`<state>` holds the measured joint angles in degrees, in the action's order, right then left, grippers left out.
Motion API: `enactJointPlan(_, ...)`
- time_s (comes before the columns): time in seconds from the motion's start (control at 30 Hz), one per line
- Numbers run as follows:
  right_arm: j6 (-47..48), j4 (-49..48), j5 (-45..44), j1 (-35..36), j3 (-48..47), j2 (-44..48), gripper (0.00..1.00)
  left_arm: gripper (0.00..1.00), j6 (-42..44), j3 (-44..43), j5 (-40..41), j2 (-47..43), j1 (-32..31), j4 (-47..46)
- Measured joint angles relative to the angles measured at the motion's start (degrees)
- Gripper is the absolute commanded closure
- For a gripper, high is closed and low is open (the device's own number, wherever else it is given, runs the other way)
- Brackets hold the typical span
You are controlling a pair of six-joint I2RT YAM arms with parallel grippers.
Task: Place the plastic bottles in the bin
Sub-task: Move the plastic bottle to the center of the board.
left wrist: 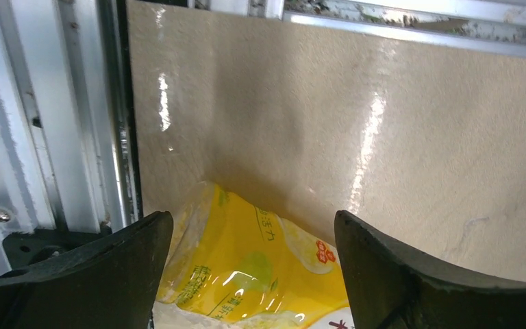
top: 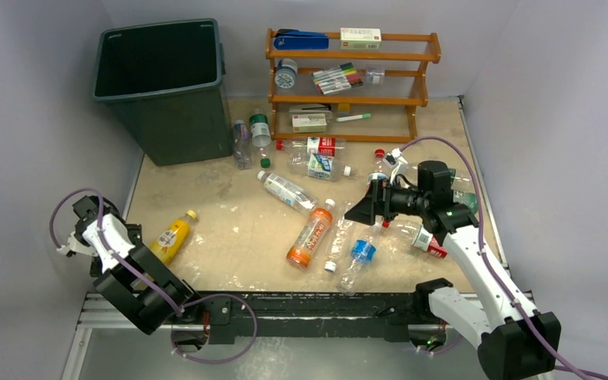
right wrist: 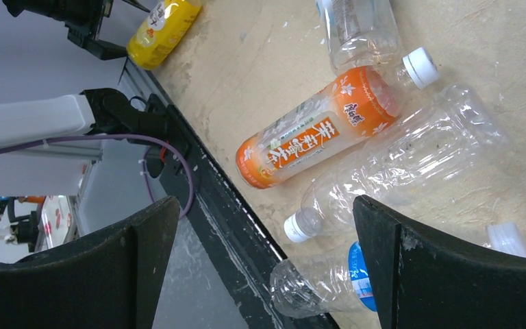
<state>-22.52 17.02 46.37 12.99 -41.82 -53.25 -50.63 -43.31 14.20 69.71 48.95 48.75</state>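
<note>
Several plastic bottles lie across the tan table. A yellow-label bottle (top: 172, 237) lies at the left, and my left gripper (top: 131, 240) is open with its fingers on either side of it; in the left wrist view the bottle (left wrist: 253, 260) lies between the spread fingers of the gripper (left wrist: 253, 274). My right gripper (top: 362, 210) is open and empty, held above an orange-label bottle (top: 311, 233), a clear bottle (top: 338, 241) and a blue-label bottle (top: 358, 261). The right wrist view shows the gripper (right wrist: 267, 267) over these bottles (right wrist: 315, 130). The dark green bin (top: 178, 127) stands at the far left.
An orange wooden rack (top: 348, 99) with pens, boxes and a round tub stands at the back. More bottles lie near the bin (top: 260, 131), in front of the rack (top: 317, 146) and mid-table (top: 286, 191). A red-label bottle (top: 427, 241) lies under my right arm.
</note>
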Motion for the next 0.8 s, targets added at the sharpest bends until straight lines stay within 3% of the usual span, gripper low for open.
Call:
enactJointPlan(0.3, -0.76, -0.22, -0.87, 0.50, 0.17, 0.00, 0.00, 0.29, -4.11, 1.05, -0.35, 0.11, -12.57, -3.54)
enactJointPlan(0.57, -1.60, -0.20, -2.21, 0.50, 0.17, 0.74, 0.00, 0.29, -6.36, -1.33, 1.88, 7.15, -25.90, -7.26)
enactJointPlan(0.8, -2.43, -0.17, -3.48, 0.61, 0.17, 1.25, 0.00, 0.29, -6.29, -9.44, 5.90, 16.28, -39.67, -9.88)
